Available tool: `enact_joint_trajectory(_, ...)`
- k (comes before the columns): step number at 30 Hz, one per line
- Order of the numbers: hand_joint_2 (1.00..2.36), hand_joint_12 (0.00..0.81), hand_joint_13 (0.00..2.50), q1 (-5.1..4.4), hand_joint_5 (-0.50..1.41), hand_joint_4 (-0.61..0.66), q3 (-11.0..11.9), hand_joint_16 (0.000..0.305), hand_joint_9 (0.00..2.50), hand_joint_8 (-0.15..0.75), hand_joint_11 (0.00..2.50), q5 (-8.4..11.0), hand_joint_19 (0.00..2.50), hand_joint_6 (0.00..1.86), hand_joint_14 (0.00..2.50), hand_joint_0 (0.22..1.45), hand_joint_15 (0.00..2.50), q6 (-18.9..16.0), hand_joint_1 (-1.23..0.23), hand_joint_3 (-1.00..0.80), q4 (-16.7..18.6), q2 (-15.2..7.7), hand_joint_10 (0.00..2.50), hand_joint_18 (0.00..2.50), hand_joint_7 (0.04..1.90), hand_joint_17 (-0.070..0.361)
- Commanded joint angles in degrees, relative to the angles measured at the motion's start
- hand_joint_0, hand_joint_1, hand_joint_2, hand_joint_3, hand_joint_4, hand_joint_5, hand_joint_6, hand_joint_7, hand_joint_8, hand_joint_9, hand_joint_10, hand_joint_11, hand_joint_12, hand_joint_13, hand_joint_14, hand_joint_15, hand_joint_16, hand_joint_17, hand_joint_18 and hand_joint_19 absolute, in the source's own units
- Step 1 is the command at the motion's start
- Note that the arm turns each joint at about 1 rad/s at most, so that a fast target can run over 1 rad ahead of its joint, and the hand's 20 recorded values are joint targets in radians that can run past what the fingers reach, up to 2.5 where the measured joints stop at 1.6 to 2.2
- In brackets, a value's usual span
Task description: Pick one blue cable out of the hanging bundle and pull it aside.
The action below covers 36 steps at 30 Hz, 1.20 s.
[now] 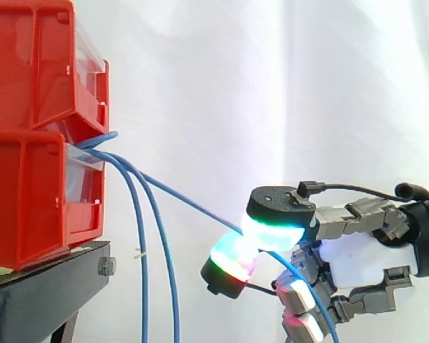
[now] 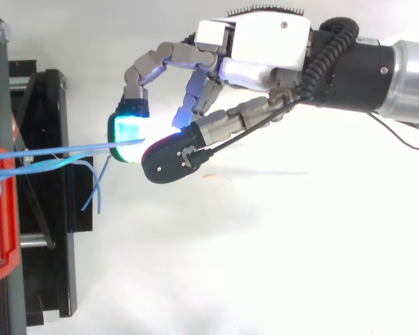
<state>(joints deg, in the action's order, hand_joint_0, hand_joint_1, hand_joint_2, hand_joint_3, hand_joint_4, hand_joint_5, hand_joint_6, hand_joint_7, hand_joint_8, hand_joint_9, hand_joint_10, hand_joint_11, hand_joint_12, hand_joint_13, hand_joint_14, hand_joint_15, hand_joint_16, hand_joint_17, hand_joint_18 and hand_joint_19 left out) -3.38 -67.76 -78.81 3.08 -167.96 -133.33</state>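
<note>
Several thin blue cables come out between the stacked red bins (image 1: 36, 136). Two of them (image 1: 157, 243) hang straight down beside the black stand. One blue cable (image 1: 186, 201) runs taut and slanted away from the bundle to my hand (image 1: 357, 246), low at the right in the side view. The glowing pads (image 1: 268, 232) pinch this cable, which then drops past the palm. From above, the pulled cable (image 2: 70, 149) stretches from the bin edge to the green-lit pad (image 2: 129, 131) of my hand (image 2: 258, 49).
The red bins sit on a black stand (image 1: 43, 293) at the left, with a bolt on its front. A white curtain fills the background. In the top view a loose blue cable end (image 2: 94, 188) curls over the stand's frame (image 2: 56, 209).
</note>
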Motion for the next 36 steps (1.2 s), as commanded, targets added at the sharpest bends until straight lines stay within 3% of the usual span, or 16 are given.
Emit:
enact_joint_trajectory(1, 1.00, 0.354, 1.12, -0.05, -0.02, -0.18, 0.00, 0.056, 1.25, 0.281, 0.55, -0.03, 0.44, 0.88, 0.02, 0.62, 0.71, 0.00, -0.80, -0.06, 0.00, 0.00, 0.02, 0.92, 1.10, 0.127)
enact_joint_trajectory(36, 1.00, 0.348, 1.14, -0.14, -0.02, -0.17, -0.26, 0.056, 1.29, 0.283, 0.57, 0.06, 0.44, 0.88, 0.02, 0.63, 0.73, 0.00, -0.79, -0.06, 0.00, 0.00, 0.02, 0.93, 1.08, 0.125)
